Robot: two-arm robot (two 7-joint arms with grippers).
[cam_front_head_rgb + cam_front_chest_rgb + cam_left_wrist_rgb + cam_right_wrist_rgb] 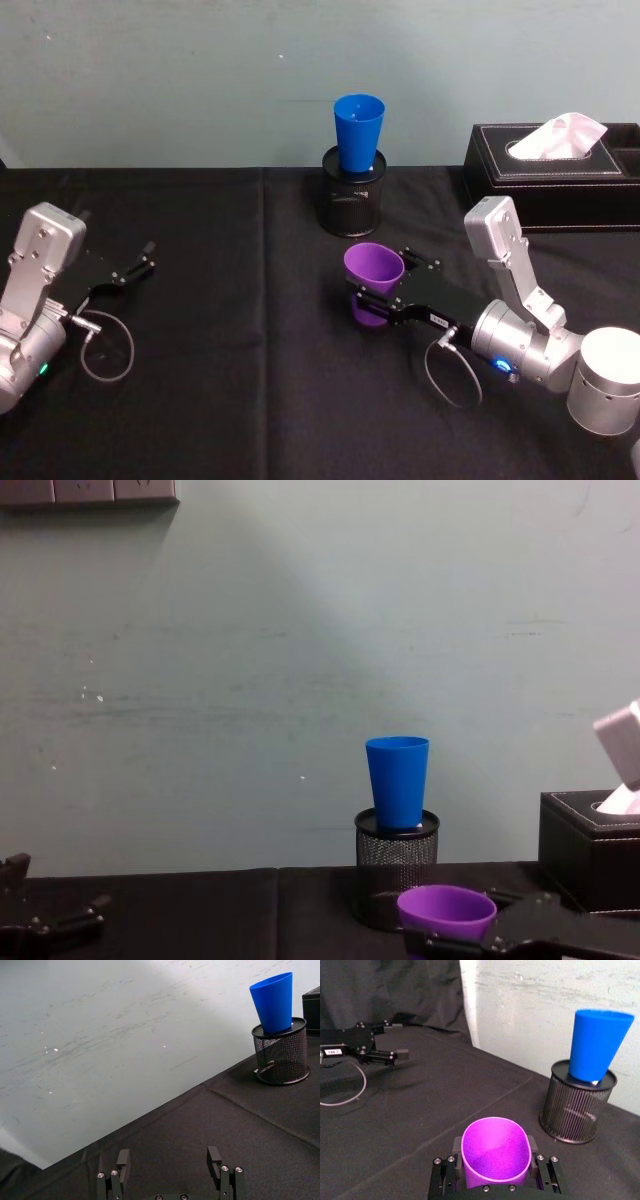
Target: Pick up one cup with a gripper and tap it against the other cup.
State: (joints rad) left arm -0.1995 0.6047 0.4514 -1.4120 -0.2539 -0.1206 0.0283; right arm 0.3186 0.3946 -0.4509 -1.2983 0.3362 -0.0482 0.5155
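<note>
The purple cup [372,283] stands upright between the jaws of my right gripper [385,280], which is shut on its sides near the middle of the black table. In the right wrist view the purple cup [495,1152] sits between the pads of the right gripper [494,1147], open rim up. I cannot tell whether its base touches the cloth. The blue cup [359,130] stands upright on top of a black mesh pen holder [352,200] just behind it, a short gap away. My left gripper [135,262] rests open at the far left with nothing in it.
A black tissue box [550,170] with a white tissue sits at the back right, close to the right arm. A grey cable loop [105,345] lies by the left arm. The pale wall runs right behind the pen holder.
</note>
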